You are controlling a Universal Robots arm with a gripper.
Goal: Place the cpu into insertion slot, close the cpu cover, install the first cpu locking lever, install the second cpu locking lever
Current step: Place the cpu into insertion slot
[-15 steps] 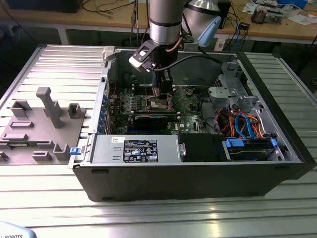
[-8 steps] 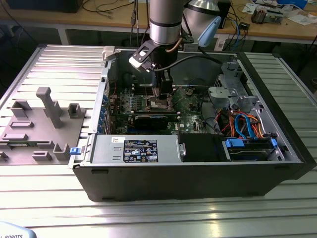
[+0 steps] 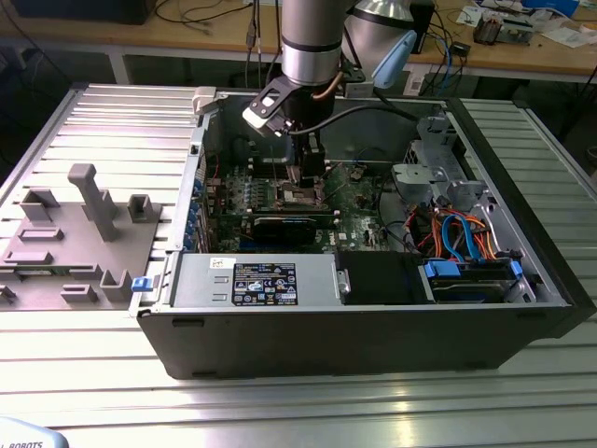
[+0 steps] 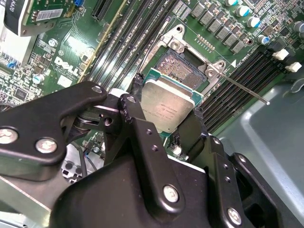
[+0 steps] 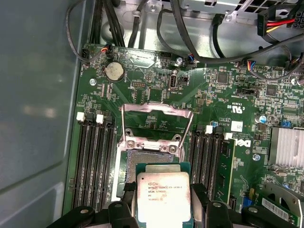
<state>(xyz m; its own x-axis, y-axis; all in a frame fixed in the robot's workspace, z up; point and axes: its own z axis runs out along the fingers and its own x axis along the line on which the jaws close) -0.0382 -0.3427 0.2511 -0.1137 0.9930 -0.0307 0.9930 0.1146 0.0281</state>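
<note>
The jaws are about half open on the cpu (image 4: 167,105), pinching it by two opposite edges, metal top facing the wrist cameras. In both wrist views the chip sits squarely between the fingertips (image 5: 125,191) of the gripper (image 5: 164,199), and it looks level.

Just beyond the jaws lies the insertion slot (image 4: 183,66). The chip overlaps its nearer part, while the farther part of the contact field is uncovered, so I judge the cpu not yet seated. Whether it hangs above the socket or touches its rim I cannot tell.

Placing it well calls for a flat chip, edges parallel to the silvery rim, and a straight descent with no sliding across the contacts. The grip should let go only once the chip sits inside the rim on all four sides.

The cpu cover (image 5: 156,108) stands raised at the slot's far side, clear of the chip's path, and a thin locking lever (image 4: 247,92) sticks out sideways. Black memory slots (image 5: 92,161) flank the socket on the green circuit board (image 5: 142,71). In the exterior view the arm reaches down into an open computer case (image 3: 373,327) lying on the slatted worktop (image 3: 280,401).
</note>
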